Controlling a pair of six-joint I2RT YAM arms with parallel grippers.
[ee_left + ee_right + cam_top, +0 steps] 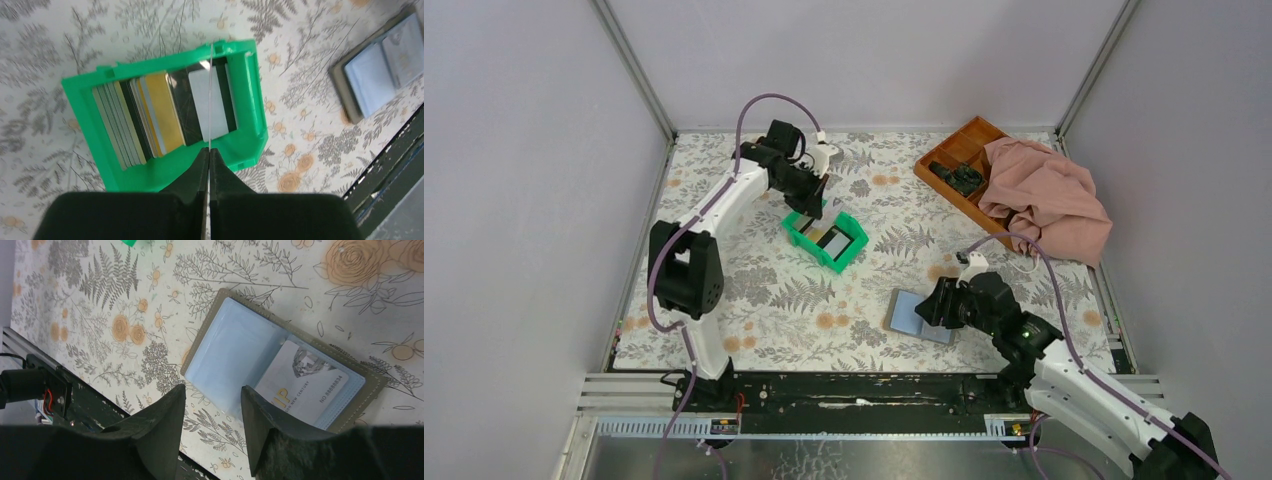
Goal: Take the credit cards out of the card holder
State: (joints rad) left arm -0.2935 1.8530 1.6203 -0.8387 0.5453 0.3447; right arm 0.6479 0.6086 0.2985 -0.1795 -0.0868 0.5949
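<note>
**A:** How far along? Big stuff first.

**B:** Mostly done, I'd say. On the table point(754, 300) the green bin point(250, 100) already holds a fanned row of credit cards point(160, 117). The card holder point(235, 350) lies open and flat near the right arm, well apart from the bin. One printed card point(305, 385) sits in its right pocket. The left pocket looks bare.

**A:** Grippers?

**B:** The left gripper point(209, 152) is pinched together over the bin's near wall. A thin pale sliver point(210, 90) runs out from the tips, and I read that as a card seen edge-on, not yet dropped. The right gripper point(212, 392) has its fingers apart and holds nothing. It hovers at the holder's near edge.

**A:** What's left?

**B:** My guess is dropping the held card, then pulling out the printed one.

**A:** Anything hidden?

**B:** The pink cloth point(1049, 195) covers about half of the orange-brown tray point(954, 150), and the dark bits inside it are too small to name. In the overhead view the right arm blocks part of the holder. I can't tell if more cards sit behind the printed one. The bin cards overlap, so there's no clean count. The sliver's face isn't visible.
</note>
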